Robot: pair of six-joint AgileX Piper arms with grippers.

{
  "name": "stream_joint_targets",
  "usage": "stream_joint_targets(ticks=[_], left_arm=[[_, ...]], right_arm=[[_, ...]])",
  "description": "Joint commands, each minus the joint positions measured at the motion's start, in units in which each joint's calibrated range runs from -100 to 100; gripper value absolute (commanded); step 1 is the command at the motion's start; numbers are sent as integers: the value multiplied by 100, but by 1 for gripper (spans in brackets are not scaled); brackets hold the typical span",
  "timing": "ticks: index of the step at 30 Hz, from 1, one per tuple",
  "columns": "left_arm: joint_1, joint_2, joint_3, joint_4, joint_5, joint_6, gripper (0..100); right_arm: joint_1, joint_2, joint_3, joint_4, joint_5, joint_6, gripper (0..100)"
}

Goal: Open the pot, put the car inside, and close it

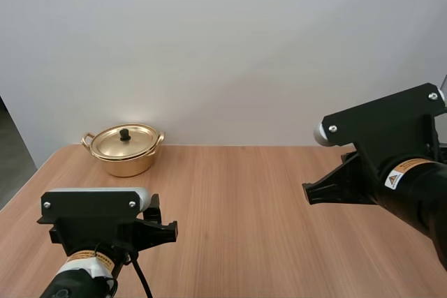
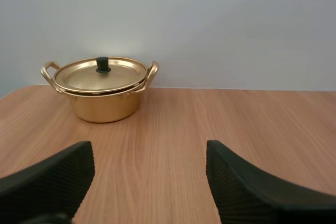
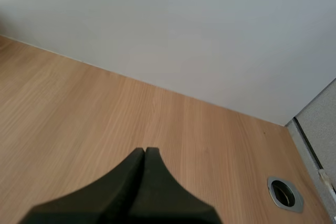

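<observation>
The pot (image 2: 105,98) stands at the far left of the table (image 1: 244,207), close to the wall, upright, with its lid (image 2: 100,76) seated and the black knob (image 2: 103,64) on top. Nothing touches it.

The left gripper (image 2: 148,150) is low over the table, aimed at the pot and well short of it, its fingers spread wide and empty. The right gripper (image 3: 144,153) hangs over the right side of the table, fingers pressed together on nothing.

Assessment: the opening step is in hand and not yet begun. The next move calls for the left gripper to close on nothing where it is, short of the pot. Where the car lies cannot be told.
</observation>
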Motion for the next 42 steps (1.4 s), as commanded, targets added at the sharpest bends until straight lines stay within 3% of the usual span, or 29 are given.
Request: stream_joint_targets(ticks=[1,16,18,19,21,23,25,38,42], left_arm=[[6,0,0,20,-150,-1,99],[14,0,0,20,-265,-1,99],[14,0,0,20,-245,-1,95],[14,0,0,20,-245,-1,88],[14,0,0,20,-245,-1,64],[14,0,0,20,-245,-1,28],[14,0,0,20,-245,17,0],[14,0,0,20,-286,41,0],[14,0,0,20,-286,41,0]], right_arm=[[-2,-3,2,1,-3,3,0],[36,-174,2,149,-133,358,0],[38,-225,2,127,-133,367,0],[47,-239,2,127,-133,370,0],[46,-265,2,127,-133,397,0],[46,-303,2,127,-133,455,0],[60,-374,2,127,-133,534,0],[-99,-377,26,222,-169,900,0],[-99,-377,319,295,-731,900,0]])
